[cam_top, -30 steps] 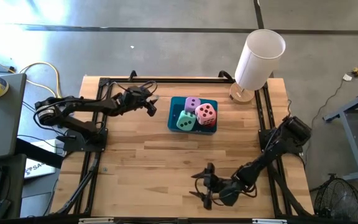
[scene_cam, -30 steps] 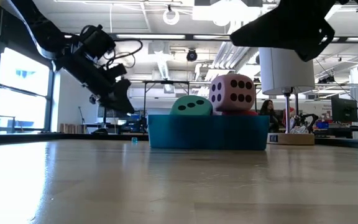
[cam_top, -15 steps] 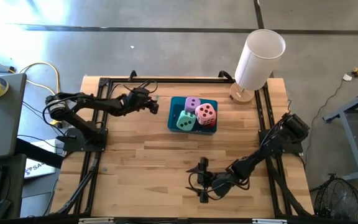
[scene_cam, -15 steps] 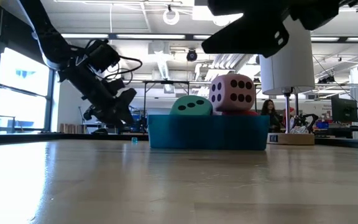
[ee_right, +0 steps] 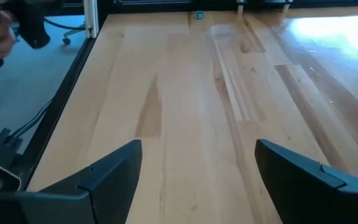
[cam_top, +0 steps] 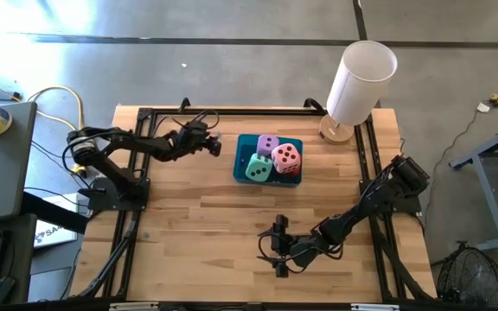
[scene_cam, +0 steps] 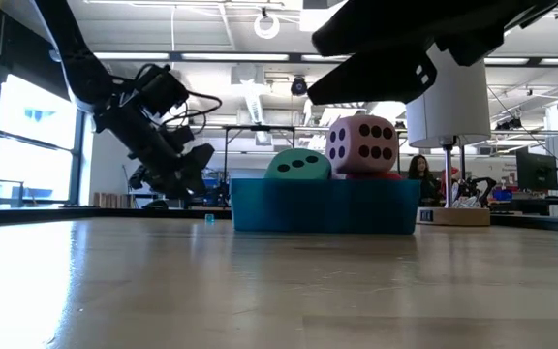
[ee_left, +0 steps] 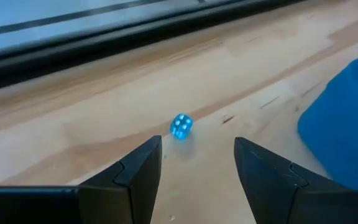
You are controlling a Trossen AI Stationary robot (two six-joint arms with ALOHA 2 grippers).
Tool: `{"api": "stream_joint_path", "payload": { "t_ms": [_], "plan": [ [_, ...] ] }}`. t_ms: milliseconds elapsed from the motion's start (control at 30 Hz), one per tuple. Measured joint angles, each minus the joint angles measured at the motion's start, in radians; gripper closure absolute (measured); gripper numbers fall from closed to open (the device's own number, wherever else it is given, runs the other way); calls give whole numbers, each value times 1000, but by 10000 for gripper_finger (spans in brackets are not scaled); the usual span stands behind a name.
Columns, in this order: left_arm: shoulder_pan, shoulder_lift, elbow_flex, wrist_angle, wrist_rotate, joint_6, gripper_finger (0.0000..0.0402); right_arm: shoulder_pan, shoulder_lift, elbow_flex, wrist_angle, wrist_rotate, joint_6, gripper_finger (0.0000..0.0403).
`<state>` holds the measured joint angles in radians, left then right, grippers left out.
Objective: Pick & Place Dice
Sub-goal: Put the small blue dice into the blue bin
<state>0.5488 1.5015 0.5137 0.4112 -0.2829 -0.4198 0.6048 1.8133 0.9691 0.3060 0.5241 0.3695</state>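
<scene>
The wooden surface [cam_top: 232,216] carries a white cylinder [cam_top: 361,82] at its far right corner and a teal tray [cam_top: 242,161] near the far middle. In the tray sit the pink die [cam_top: 287,156], mint green die [cam_top: 258,168] and lilac die [cam_top: 268,144]; the red die [cam_top: 289,172] is mostly hidden under the pink one (only a sliver shows). The left hand [cam_top: 214,148] hovers just beside the tray, fingers apart, empty — a tiny blue die [ee_left: 181,127] lies ahead of it. The right hand [cam_top: 277,249] hangs over the near surface, open, holding nothing.

Tray [cam_top: 242,163] and lamp [cam_top: 359,82] crowd table's [cam_top: 197,216] far edge.
</scene>
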Motion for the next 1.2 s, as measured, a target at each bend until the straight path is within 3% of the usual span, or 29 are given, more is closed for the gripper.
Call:
{"api": "stream_joint_path", "payload": {
  "t_ms": [433,1200],
  "plan": [
    [19,132,0,96,-1,0,207,-6,0,0,12,-9,3,98],
    [37,132,20,142,5,1,207,-12,0,0,12,-10,-4,98]
  ]
}}
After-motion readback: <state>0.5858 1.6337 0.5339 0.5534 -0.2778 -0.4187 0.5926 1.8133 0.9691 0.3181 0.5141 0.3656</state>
